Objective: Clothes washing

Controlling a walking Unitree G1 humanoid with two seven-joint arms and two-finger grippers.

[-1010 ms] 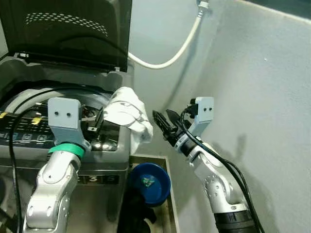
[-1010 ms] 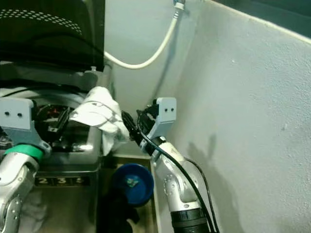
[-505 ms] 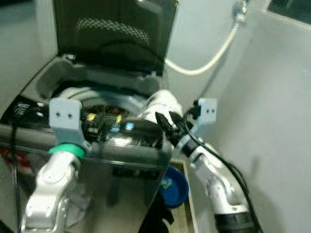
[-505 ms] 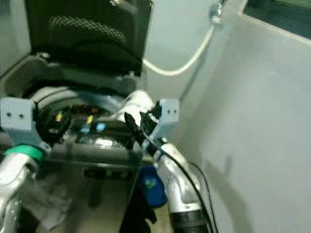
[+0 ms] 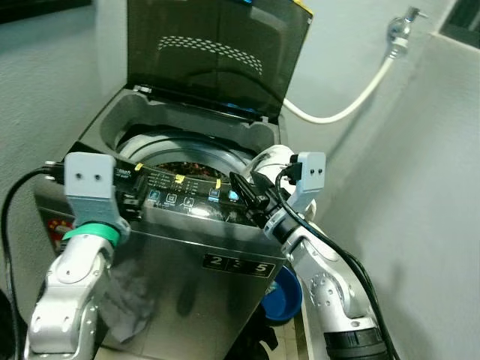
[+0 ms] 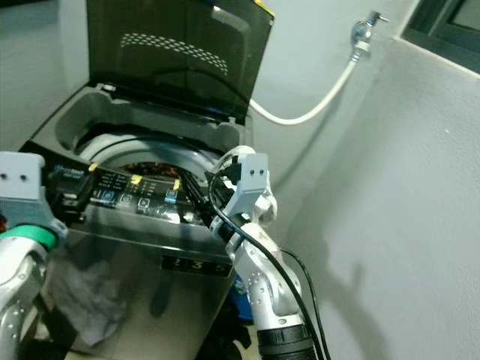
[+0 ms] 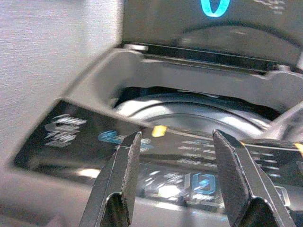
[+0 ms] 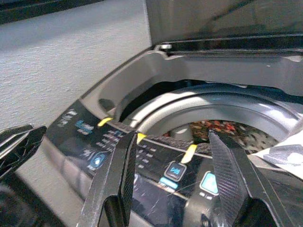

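1. I see the washing machine (image 5: 187,247) in front of me with its dark lid (image 5: 214,56) standing up.
2. My right gripper (image 5: 247,196) is over the button panel (image 5: 180,196), at the machine's right front corner. Its fingers (image 8: 120,175) are spread wide and hold nothing.
3. My left gripper (image 7: 177,170) is at the panel's left end. Its fingers are wide too, and empty.
4. A white cloth (image 5: 270,159) lies on the machine's right rim, just behind my right gripper.
5. Dark spotted clothes (image 8: 222,132) lie down in the tub.
6. A blue bowl (image 5: 286,294) sits on the floor beside the machine.
7. A white hose (image 5: 349,101) runs up the wall to a tap.
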